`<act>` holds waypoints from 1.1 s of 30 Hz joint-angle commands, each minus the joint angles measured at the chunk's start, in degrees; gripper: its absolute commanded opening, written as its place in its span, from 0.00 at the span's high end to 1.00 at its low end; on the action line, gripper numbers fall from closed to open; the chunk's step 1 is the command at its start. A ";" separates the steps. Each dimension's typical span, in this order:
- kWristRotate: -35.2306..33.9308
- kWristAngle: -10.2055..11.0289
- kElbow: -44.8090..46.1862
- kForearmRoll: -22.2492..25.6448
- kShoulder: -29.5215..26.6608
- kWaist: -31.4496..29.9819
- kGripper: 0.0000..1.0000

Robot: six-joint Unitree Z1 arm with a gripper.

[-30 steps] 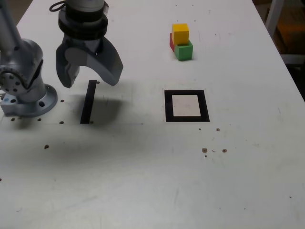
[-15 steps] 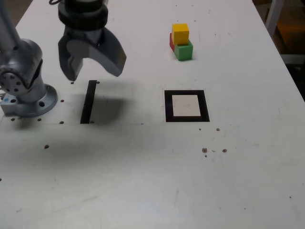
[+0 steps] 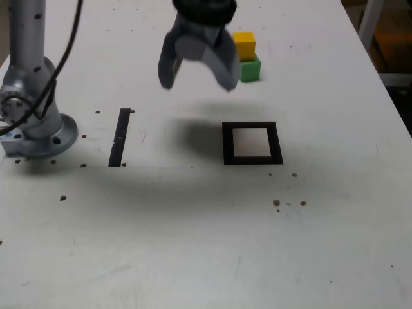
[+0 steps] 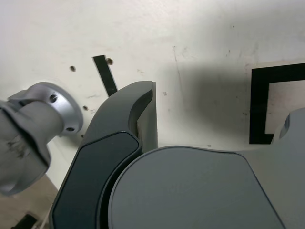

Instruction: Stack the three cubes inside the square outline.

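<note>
Grey gripper [image 3: 198,76] swung across from near the arm's base [image 3: 38,135], above the tape strip [image 3: 120,137], toward the far table edge; fingers spread, grasping nothing. Yellow cube [image 3: 244,46] atop green cube [image 3: 250,68], red hidden. Square outline [image 3: 252,143] unfilled mid-table; first pickup likely next.

Hand [image 3: 196,74] aloft, pointing down — both curved jaws spread wide, empty.

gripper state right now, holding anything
gripper: open, holding nothing, in the air short of the cubes
</note>
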 commanded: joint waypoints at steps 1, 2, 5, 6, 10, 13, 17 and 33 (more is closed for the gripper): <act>1.34 0.26 -7.73 4.01 -0.78 2.74 0.01; 2.33 0.22 -9.57 5.79 -0.77 4.29 0.00; 5.33 0.12 -12.88 8.92 -0.73 8.91 0.01; 6.20 0.11 -13.37 9.39 -0.73 10.27 0.01; 9.94 0.48 -14.23 10.36 -0.58 16.47 0.00; 12.25 1.33 -14.41 10.59 -0.30 20.53 0.01; 15.11 3.00 -14.46 10.75 0.04 26.09 0.01; 14.46 3.88 -25.91 11.01 8.66 25.94 0.01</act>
